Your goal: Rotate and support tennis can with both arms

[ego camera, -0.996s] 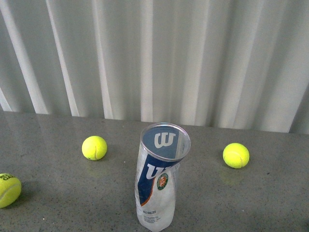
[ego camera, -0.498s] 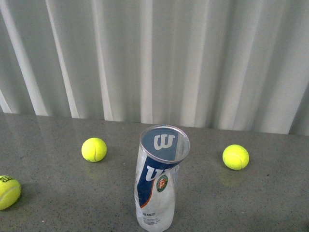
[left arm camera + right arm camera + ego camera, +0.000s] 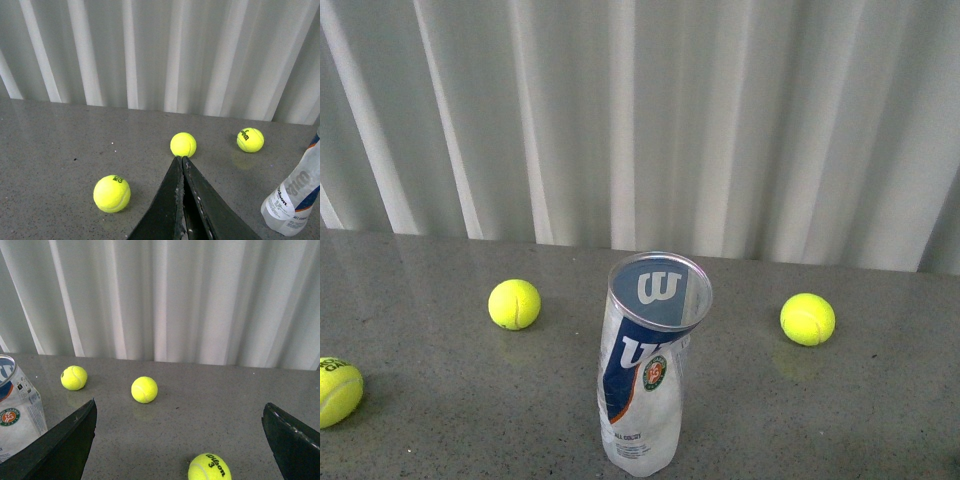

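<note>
The tennis can (image 3: pixel 645 380) is a clear tube with a blue Wilson label. It stands on the grey table (image 3: pixel 440 400), open top leaning toward the camera. It also shows at the edge of the left wrist view (image 3: pixel 295 195) and of the right wrist view (image 3: pixel 15 412). Neither arm shows in the front view. My left gripper (image 3: pixel 181 160) is shut and empty, well apart from the can, pointing at a ball (image 3: pixel 183 144). My right gripper (image 3: pixel 180 407) is wide open and empty, its fingers (image 3: pixel 65 445) beside the can without touching it.
Four yellow tennis balls lie on the table: back left (image 3: pixel 514 304), back right (image 3: pixel 808 319), at the left edge (image 3: pixel 338 392) and at the front right, outside the front view. One ball (image 3: pixel 209 467) lies between the right gripper's fingers, another (image 3: pixel 111 193) beside the left gripper. A white pleated curtain (image 3: pixel 640 120) closes the back.
The front view shifts by a few pixels only. The can and balls stay where they were.
</note>
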Controlling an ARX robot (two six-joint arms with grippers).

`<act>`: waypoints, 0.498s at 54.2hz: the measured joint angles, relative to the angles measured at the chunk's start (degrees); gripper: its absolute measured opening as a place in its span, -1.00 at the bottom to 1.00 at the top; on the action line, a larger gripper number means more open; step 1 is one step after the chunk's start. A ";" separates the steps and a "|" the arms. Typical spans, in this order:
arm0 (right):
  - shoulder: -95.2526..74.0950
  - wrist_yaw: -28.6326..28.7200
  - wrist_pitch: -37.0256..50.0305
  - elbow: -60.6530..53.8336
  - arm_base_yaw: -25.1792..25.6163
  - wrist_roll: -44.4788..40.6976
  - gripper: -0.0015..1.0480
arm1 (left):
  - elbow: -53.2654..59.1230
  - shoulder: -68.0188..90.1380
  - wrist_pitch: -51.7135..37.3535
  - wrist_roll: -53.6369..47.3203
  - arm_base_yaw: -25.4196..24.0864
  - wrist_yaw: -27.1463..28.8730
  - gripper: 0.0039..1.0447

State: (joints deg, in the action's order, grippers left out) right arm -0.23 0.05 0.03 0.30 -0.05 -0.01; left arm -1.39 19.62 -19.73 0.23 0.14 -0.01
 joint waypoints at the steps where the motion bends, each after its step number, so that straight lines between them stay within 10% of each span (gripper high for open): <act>1: 0.00 0.00 0.00 0.00 0.00 0.00 0.86 | 0.00 -0.46 0.46 0.00 0.00 0.00 -0.94; 27: 0.00 0.00 0.00 0.00 0.00 0.00 0.86 | 0.00 -8.72 8.63 0.00 0.00 0.02 -0.94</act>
State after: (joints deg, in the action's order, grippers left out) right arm -0.23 0.05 0.03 0.30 -0.05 -0.01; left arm -1.39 10.90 -11.09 0.23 0.14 0.01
